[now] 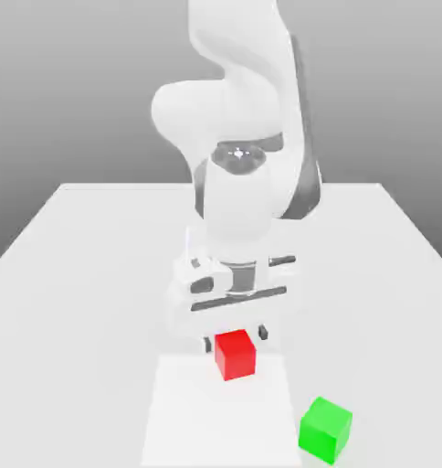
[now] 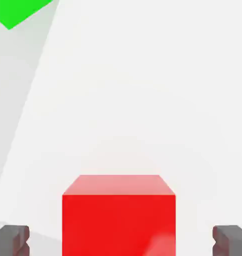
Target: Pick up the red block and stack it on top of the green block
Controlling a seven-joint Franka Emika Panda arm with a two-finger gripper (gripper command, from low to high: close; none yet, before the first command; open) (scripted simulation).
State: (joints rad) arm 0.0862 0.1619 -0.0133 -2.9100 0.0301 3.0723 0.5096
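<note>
White tabletop [image 1: 69, 302] fills the lower part of the exterior view, plain and matte, with a slightly brighter rectangular patch [image 1: 184, 411] on it near the front edge; behind it a flat grey backdrop [image 1: 78, 82] grading lighter toward the top, no walls or furniture discernible. White Panda arm [image 1: 247, 110] stands at centre, bent down over the table. Gripper [image 1: 234, 343] sits low, just behind the red block [image 1: 235, 355]; in the hand view its two dark fingertips [image 2: 11, 239] stand spread wide, one on each side of the red block [image 2: 118, 217], gaps visible on both sides, so released, not grasping. Red block rests on the bright patch, upright, flat on the surface. Green block [image 1: 325, 430] sits on the table toward the exterior view's right and nearer the camera, apart from the red one, turned slightly; a corner of it shows in the hand view [image 2: 20, 10].
</note>
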